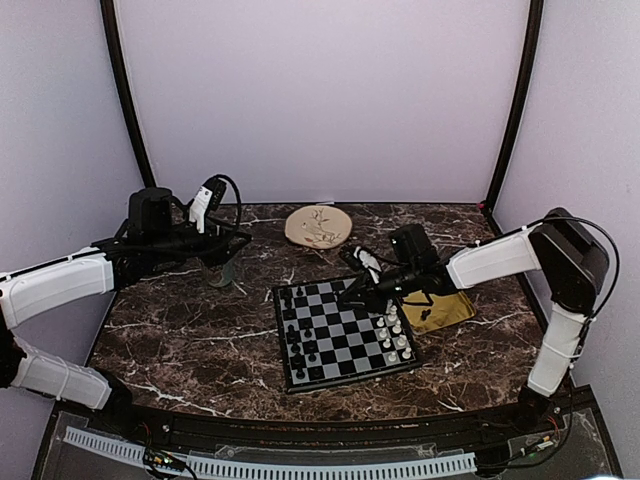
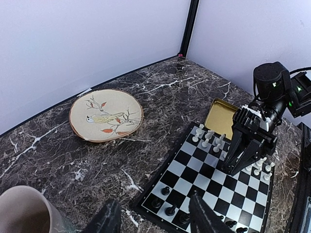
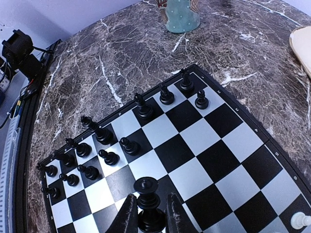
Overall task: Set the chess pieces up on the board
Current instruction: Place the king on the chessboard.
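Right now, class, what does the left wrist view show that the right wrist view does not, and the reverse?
Only the left wrist view shows the whole bird plate, the yellow tray, most of the white pieces and the right gripper from outside. Only the right wrist view shows a black piece standing between that gripper's fingers. Both show the board and the black chess pieces along one edge.
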`<state>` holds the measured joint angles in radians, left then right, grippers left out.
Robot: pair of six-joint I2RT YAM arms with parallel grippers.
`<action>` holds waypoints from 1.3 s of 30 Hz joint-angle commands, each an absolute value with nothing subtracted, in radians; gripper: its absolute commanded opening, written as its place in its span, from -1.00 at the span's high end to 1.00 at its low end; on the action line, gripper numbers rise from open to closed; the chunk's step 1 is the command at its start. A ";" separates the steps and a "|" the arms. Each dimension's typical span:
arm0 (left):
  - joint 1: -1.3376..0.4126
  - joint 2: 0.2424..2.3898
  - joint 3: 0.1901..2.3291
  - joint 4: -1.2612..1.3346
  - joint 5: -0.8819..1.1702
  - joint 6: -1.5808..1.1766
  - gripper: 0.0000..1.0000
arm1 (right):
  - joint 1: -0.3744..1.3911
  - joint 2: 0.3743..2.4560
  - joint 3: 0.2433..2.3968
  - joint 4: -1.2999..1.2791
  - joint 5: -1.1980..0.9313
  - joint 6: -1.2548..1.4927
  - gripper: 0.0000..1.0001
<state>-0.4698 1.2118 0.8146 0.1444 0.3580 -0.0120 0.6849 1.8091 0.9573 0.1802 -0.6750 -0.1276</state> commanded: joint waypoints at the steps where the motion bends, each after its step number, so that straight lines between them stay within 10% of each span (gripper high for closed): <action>1: -0.474 1.209 0.814 0.169 0.364 -0.011 0.01 | 0.721 1.843 0.975 0.284 -0.640 -0.074 0.62; 21: -0.477 1.216 0.819 0.148 0.377 0.001 0.00 | 0.736 1.954 1.093 0.133 -0.624 -0.069 0.37; 39: -0.667 1.502 1.065 -0.149 0.480 0.217 -0.05 | 0.606 1.499 1.107 -0.235 -0.527 -0.305 0.21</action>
<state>-0.6662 1.4822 1.0088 -0.0666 0.4358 0.1684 0.6106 1.5173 1.1332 -0.1295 -0.5983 -0.2287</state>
